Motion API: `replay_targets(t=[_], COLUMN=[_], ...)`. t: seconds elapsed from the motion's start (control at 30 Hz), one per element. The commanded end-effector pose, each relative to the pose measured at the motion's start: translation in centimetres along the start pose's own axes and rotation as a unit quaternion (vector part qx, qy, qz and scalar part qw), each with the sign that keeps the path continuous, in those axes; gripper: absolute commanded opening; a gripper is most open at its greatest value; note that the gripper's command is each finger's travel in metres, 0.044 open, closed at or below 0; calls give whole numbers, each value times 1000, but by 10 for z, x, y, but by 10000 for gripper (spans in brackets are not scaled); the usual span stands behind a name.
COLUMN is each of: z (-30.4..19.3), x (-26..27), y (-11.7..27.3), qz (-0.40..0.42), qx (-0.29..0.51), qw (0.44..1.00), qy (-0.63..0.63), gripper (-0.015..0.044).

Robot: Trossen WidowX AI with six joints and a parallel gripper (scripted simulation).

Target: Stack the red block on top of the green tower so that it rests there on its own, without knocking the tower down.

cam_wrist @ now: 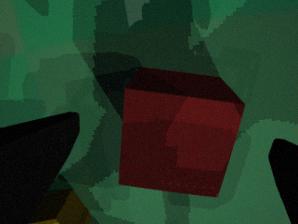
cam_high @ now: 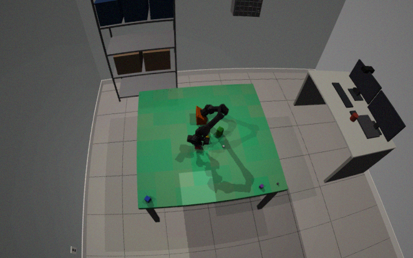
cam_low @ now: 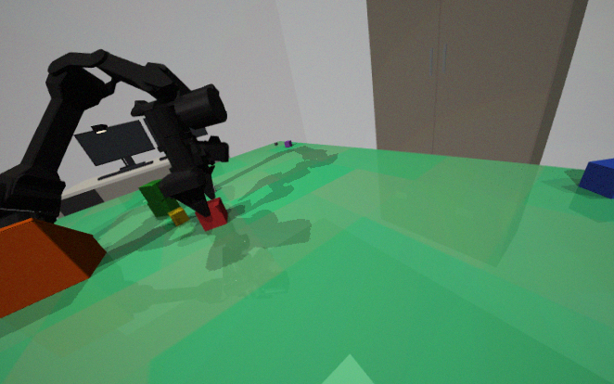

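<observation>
The red block point(cam_high: 198, 148) point(cam_low: 216, 219) point(cam_wrist: 175, 145) sits on the green table top. My gripper point(cam_low: 210, 206) point(cam_wrist: 174, 135) is open and low over the red block, with one finger on each side of it. In the wrist view there is a gap between the block and each finger, wider on the left. The green tower point(cam_high: 219, 131) point(cam_low: 159, 199) stands upright to the right of the gripper in the top view. In the exterior view the near finger partly hides the red block and the gripper covers part of the tower's right edge.
A small yellow block point(cam_low: 178, 216) point(cam_wrist: 54, 212) lies between the red block and the tower. A large orange block point(cam_high: 200, 118) point(cam_low: 42, 264) is near the arm. A tiny white block point(cam_high: 223, 146) lies near the tower. Blue point(cam_high: 147, 199) and purple point(cam_high: 261, 186) blocks lie near the table's edge.
</observation>
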State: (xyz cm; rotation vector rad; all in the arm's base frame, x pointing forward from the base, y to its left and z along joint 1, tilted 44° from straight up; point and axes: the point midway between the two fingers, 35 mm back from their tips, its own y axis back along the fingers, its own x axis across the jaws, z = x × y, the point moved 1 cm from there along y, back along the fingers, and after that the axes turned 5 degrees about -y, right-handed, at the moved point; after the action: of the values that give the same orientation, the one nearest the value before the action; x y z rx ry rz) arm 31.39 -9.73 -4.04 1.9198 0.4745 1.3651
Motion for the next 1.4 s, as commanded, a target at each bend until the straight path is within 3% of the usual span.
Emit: replay_targets(t=[0.0,0.5,1.03,1.3,1.37], z=[-1,-3,-3,-3,-3], x=[-1,-1,-1,-1,-1], y=[-8,-32,-32,-32,-32], qz=[4,5,5,5,5], qx=[2,3,3,3,3], qw=[1000,1000,1000,1000,1000], qy=[-5,-4,-4,-4,-4], gripper=[440,440,440,230,217])
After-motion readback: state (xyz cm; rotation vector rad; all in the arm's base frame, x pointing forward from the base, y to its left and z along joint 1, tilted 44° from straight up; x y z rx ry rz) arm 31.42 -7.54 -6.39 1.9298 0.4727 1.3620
